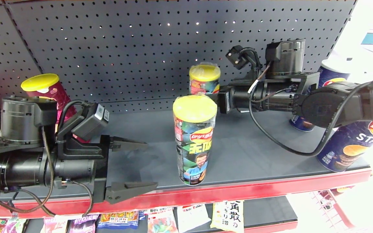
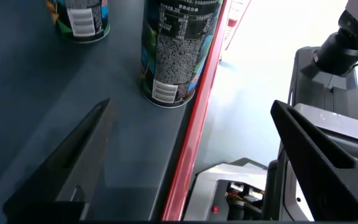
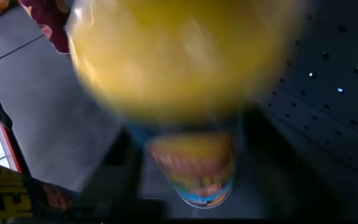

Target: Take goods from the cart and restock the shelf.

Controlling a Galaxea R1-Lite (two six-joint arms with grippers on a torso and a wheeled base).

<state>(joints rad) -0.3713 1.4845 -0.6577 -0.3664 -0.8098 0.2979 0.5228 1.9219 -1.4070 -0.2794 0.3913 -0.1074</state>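
Head view: your left gripper hangs low at the left over the front of the shelf, fingers spread wide, nothing between them. The front can, yellow lid, stands upright near the red lip, just beyond the left fingertips and not touching them. The rear can, same yellow lid, stands upright at the back close to the pegboard, behind the front can. Your right gripper comes in level from the right and meets the rear can's side; you cannot tell whether it has hold of it. A maroon can leans at back left behind the left arm. Blue cans stand at the right end, partly behind the right arm. Snack bags lie on the tier below. Left wrist view: both dark fingers stand far apart, one over the shelf, the other out past the red lip. The front can sits just inside that lip, the rear can farther in. Right wrist view: the rear can is right up against the camera, lid blurred, its base down at the shelf beside the pegboard; the grip cannot be judged here. The maroon can shows beyond it
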